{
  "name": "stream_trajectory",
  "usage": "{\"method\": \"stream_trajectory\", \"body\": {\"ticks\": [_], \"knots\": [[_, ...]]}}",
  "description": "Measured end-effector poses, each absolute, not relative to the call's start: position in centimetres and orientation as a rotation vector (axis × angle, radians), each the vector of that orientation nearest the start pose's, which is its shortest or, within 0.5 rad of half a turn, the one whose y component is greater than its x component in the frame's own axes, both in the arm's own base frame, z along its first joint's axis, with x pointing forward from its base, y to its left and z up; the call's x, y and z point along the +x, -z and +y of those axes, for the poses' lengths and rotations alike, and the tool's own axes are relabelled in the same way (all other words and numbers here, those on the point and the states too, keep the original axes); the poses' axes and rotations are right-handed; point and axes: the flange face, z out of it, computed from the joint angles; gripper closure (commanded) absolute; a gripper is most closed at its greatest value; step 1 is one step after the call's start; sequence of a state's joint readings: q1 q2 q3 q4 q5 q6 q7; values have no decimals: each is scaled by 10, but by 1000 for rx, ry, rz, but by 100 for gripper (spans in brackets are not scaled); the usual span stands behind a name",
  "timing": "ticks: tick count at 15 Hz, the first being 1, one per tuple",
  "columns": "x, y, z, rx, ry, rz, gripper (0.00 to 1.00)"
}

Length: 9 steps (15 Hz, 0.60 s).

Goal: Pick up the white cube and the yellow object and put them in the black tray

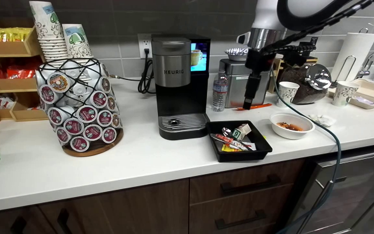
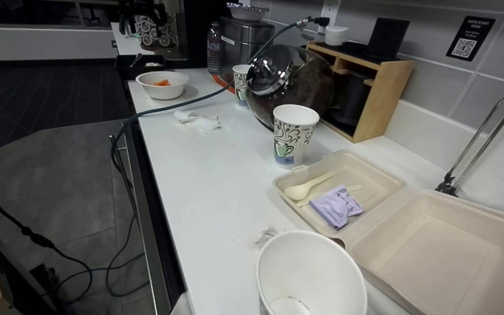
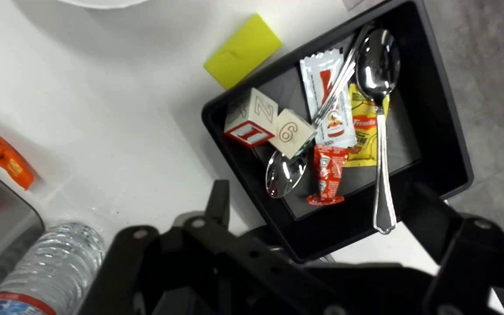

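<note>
The black tray [image 1: 243,157] stands near the counter's front edge; it also shows in an exterior view [image 2: 124,73] and the wrist view [image 3: 446,113]. Inside it are two whitish letter cubes [image 3: 258,109] [image 3: 293,131], touching each other in a corner. Spoons [image 3: 379,65] and condiment packets [image 3: 328,100], including a yellow packet [image 3: 365,148], also lie in it. A flat yellow object [image 3: 243,51] lies on the counter just outside the tray's rim; only a sliver [image 1: 264,137] shows in an exterior view. My gripper [image 3: 320,186] is open and empty, above the tray and pointing down.
A coffee maker [image 1: 180,94] stands beside the tray. A water bottle [image 1: 219,92] and steel canister [image 1: 247,84] stand behind. A white bowl [image 1: 291,130] with orange pieces is to the tray's other side. A blue cable [image 1: 323,128] hangs over the counter. A paper cup [image 1: 287,92] stands farther back.
</note>
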<state>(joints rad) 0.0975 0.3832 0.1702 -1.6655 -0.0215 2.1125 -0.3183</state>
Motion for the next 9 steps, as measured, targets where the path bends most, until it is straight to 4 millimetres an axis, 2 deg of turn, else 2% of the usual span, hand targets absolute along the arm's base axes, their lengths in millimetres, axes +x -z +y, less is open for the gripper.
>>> {"method": "stream_trajectory", "body": {"ticks": [4,7,9], "knots": [[617,-406,133,-2952,85,-726,0],[584,-398,129,-2974,15,-616,0],[566,-386,131,-2990,-9,-470,0]]}}
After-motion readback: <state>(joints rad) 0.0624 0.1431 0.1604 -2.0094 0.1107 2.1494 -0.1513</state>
